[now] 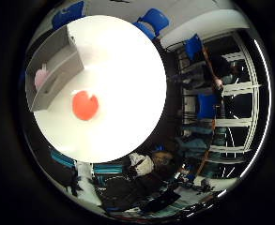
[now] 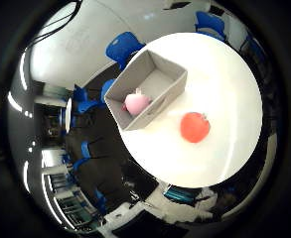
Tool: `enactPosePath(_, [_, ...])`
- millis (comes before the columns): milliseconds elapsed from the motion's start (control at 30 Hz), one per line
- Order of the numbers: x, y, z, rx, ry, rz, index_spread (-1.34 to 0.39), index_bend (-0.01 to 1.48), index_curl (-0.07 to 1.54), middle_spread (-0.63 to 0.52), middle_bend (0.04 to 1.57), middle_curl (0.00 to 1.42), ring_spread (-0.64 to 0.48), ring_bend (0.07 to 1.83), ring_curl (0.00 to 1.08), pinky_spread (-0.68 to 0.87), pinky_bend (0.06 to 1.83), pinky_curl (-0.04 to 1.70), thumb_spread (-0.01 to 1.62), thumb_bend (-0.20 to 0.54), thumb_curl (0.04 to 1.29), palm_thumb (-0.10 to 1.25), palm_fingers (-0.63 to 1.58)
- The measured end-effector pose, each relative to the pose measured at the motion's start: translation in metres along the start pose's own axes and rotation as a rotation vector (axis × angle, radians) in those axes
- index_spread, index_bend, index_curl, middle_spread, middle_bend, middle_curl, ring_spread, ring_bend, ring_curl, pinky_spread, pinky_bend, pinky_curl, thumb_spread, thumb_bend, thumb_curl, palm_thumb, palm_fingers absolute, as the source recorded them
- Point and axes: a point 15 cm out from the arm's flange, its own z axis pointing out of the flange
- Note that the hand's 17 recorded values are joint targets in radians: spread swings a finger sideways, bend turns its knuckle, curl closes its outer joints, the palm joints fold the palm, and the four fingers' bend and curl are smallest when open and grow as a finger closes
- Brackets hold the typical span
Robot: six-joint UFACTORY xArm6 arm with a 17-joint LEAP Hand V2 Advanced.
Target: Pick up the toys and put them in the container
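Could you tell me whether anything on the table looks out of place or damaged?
Nothing looks damaged or spilled. The red toy lies on the white table beside the grey container, not in it; the pink toy is already inside.

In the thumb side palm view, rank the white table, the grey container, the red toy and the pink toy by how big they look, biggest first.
1. White round table
2. Grey container
3. Red toy
4. Pink toy
The two toys look close in size, and the pink one lies partly hidden inside the container, so their order is unsure.
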Motion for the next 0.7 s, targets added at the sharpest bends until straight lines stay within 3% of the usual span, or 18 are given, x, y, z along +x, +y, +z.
enactPosePath(200, [0.016, 0.015, 0.048, -0.027, -0.006, 0.021, -0.37, 0.16, 0.26, 0.03, 0.22, 0.34, 0.2, 0.42, 0.23, 0.49, 0.57, 0.3, 1.02, -0.025, 0.28, 0.32, 0.14])
enactPosePath(700, [0.034, -0.006, 0.141, -0.012, 0.0, 0.043, -0.36, 0.16, 0.27, 0.03, 0.21, 0.34, 0.19, 0.39, 0.23, 0.48, 0.55, 0.27, 1.03, -0.025, 0.27, 0.33, 0.15])
